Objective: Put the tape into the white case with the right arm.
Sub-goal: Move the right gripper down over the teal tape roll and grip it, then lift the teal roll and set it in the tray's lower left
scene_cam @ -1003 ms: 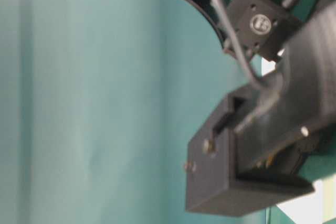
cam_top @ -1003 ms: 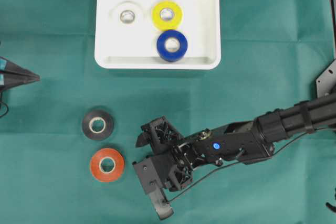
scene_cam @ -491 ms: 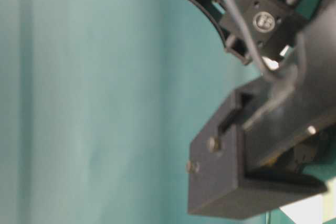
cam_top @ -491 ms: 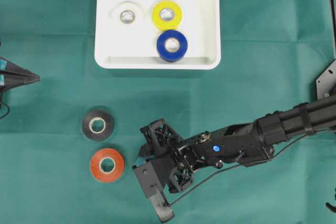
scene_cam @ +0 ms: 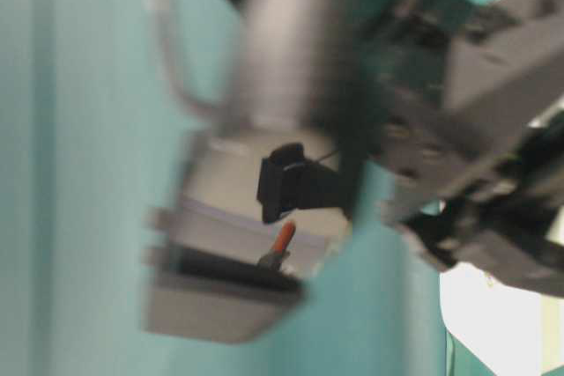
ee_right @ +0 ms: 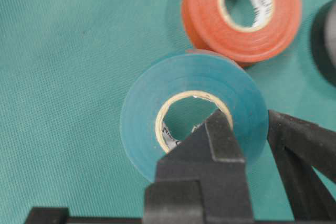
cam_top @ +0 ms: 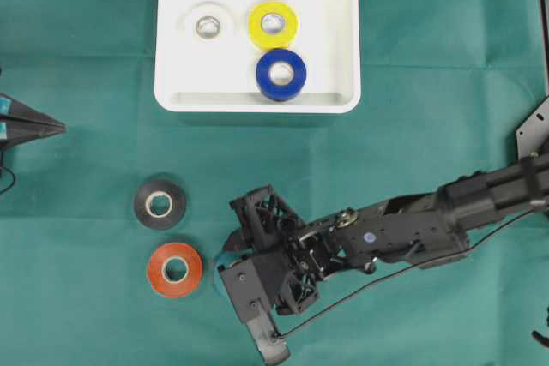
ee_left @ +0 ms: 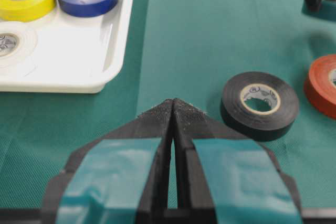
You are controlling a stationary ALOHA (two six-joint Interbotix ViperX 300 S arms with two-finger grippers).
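The right gripper (ee_right: 239, 129) is clamped on a teal tape roll (ee_right: 157, 124), one finger (ee_right: 210, 145) down through the core and the other against the outer wall, so the roll's side is pinched between them. The roll is hard to pick out against the green cloth (cam_top: 86, 315); in the overhead view only a sliver of it (cam_top: 225, 260) shows at the gripper's left edge, just right of the orange roll (cam_top: 175, 269).

To do this step well, I would lift straight up before any sideways travel: the orange roll lies almost against the teal one, and a slide could drag it along. The grip takes only one wall of the ring, so the roll may swing or tilt as it rises; a slow lift seems wise. Then carry it to the far side, over the rim of the white case (cam_top: 343, 40), and set it in the bare right-hand part, clear of the white (cam_top: 207, 26), yellow (cam_top: 273, 24) and blue (cam_top: 281, 74) rolls already inside.

The right arm (cam_top: 480, 203) reaches in from the right edge, stretched low and leftward across the near part of the cloth, wrist angled down over the roll. A black roll (cam_top: 159, 203) lies left of it, beyond the orange one. The left gripper (ee_left: 173, 111) rests at the far left, fingers pressed together on nothing, well apart from the work.
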